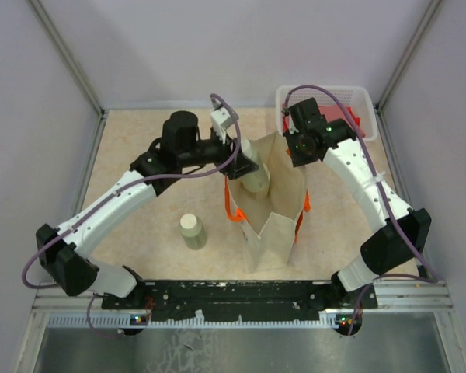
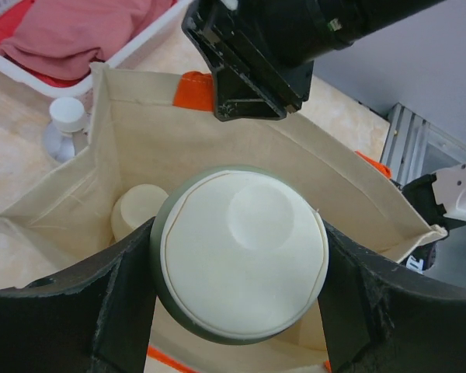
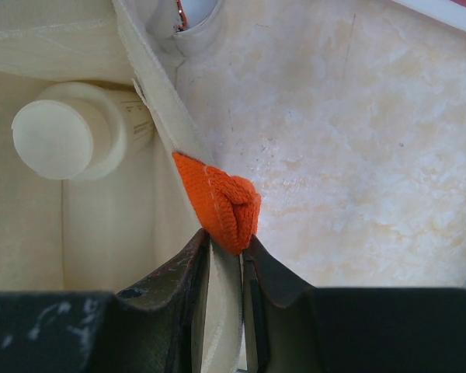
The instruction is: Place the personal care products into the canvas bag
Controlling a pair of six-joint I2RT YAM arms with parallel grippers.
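Observation:
The beige canvas bag [image 1: 272,241] with orange handles stands open mid-table. My left gripper [image 1: 245,159] is shut on a sage-green bottle [image 1: 255,176] with a cream cap [image 2: 241,252], tilted over the bag's mouth. Both black fingers [image 2: 128,272] press its sides. Another cream bottle [image 2: 136,208] lies inside the bag [image 2: 179,140], also seen in the right wrist view [image 3: 70,132]. My right gripper [image 1: 299,146] is shut on the bag's rim [image 3: 151,85] by the orange strap [image 3: 225,203]. A third bottle [image 1: 193,231] stands on the table, left of the bag. A small clear bottle [image 2: 65,123] stands outside the bag.
A white lattice basket [image 1: 349,95] holding a red cloth [image 2: 85,35] sits at the back right, just behind the right gripper. Grey walls close the table on three sides. The arms' base rail [image 1: 241,295] runs along the near edge.

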